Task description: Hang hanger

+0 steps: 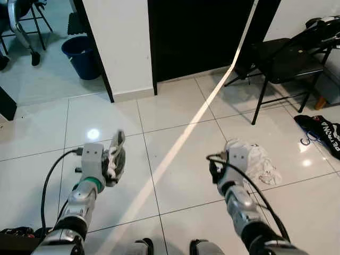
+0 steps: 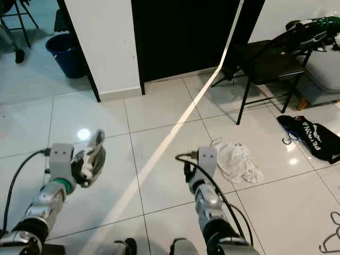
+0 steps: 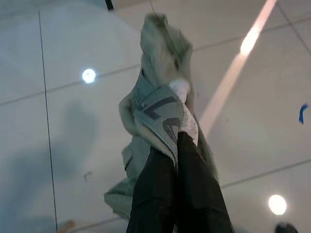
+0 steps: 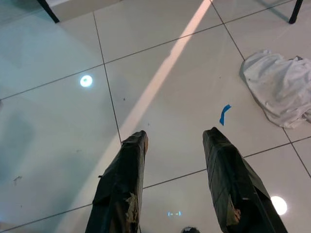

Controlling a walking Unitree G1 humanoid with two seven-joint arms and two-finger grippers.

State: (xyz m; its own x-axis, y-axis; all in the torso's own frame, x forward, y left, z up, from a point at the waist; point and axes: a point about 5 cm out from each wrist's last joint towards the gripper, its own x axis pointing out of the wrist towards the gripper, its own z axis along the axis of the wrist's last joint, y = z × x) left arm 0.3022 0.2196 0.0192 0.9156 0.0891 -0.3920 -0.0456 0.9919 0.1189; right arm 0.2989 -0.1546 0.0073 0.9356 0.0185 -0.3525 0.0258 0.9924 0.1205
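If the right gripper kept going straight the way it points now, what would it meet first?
Probably the bare floor tile: the open right gripper points down at it, nothing between. The blue tape scrap and white cloth lie off to one side, though depth is unclear.

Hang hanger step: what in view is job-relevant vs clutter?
Job:
left gripper, shut on grey-green garment
right gripper, open
wire hangers on floor

Clutter:
white cloth
black bag
black chair
blue bin
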